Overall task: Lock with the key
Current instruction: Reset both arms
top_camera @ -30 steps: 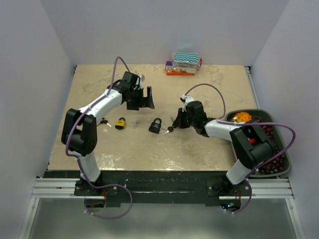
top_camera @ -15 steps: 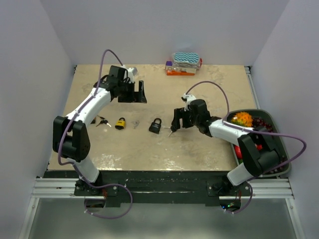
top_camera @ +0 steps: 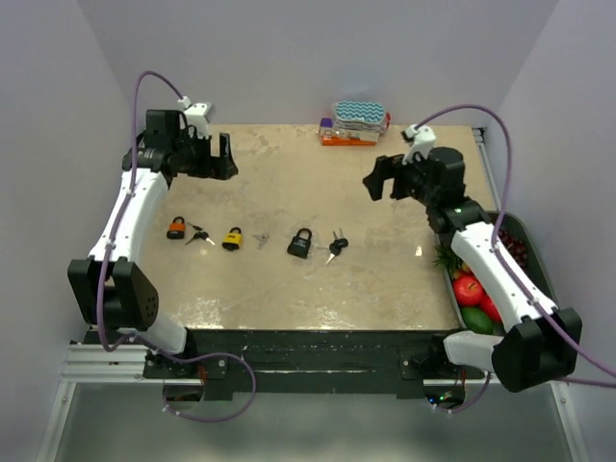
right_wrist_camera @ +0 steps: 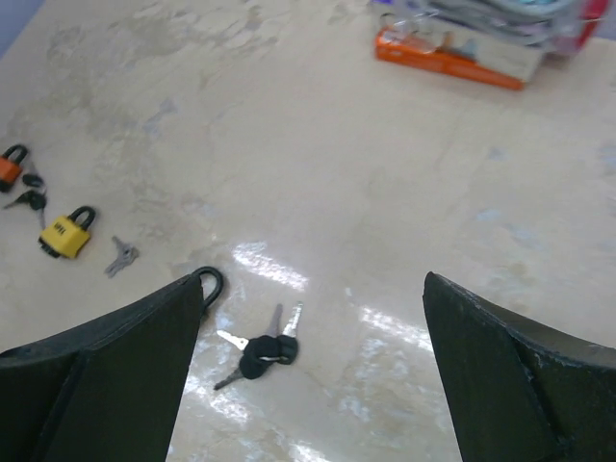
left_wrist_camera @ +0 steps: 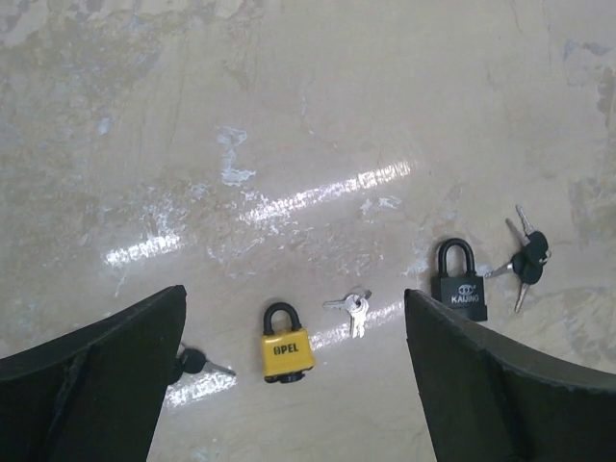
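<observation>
Both arms are raised clear of the table. The left claw hangs over the far left corner with its jaws spread fully apart and nothing between them; its own camera shows the yellow padlock and the silver keys on the table below, in the gap. The right claw hangs over the far right part of the table, jaws likewise at full spread and holding nothing. The black padlock lies flat near the middle of the table, towards the near edge, shackle pointing to the far side. The shackle appears seated in the body, though whether it is latched cannot be told from these views. The black keys lie on the table just to the right of this padlock, loose, with no key in the keyhole; the right wrist view shows them between the fingers, with only the padlock's shackle showing past one finger. To the left sit a small set of silver keys, then a yellow padlock, then a dark key beside an orange padlock, all in a rough row. Stacked packets rest at the far edge. A dark tray of fruit sits at the right edge.
</observation>
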Robot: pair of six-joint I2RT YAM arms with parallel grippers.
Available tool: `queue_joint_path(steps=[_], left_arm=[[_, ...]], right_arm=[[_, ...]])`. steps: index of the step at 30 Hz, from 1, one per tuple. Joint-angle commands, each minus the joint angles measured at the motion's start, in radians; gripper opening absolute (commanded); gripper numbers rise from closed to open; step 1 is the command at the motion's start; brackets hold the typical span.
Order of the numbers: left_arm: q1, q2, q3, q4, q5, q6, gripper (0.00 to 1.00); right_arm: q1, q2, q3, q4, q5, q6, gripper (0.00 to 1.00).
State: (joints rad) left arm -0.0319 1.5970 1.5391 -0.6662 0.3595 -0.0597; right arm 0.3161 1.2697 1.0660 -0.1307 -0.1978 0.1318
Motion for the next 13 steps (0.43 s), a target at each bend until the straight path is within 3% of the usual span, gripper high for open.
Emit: queue_joint_path(steps=[1,7,13], left_arm=[[-0.029,-0.141,-0.121,0.014,-0.046,0.173,0.99],[-0.079,-0.321,-0.388,0.08,-0.093,0.186,0.99],[-0.08,-0.394,-0.464,0.103,-0.108,0.172,0.99]], right_arm=[[-0.13,-0.131,0.005,-0.141,-0.031,-0.041,0.99],[-0.167,-0.331,-0.148,-0.219,-0.048,-0.037,0.99],[-0.167,-0.444,-0.207,-0.242,-0.057,-0.032,0.99]])
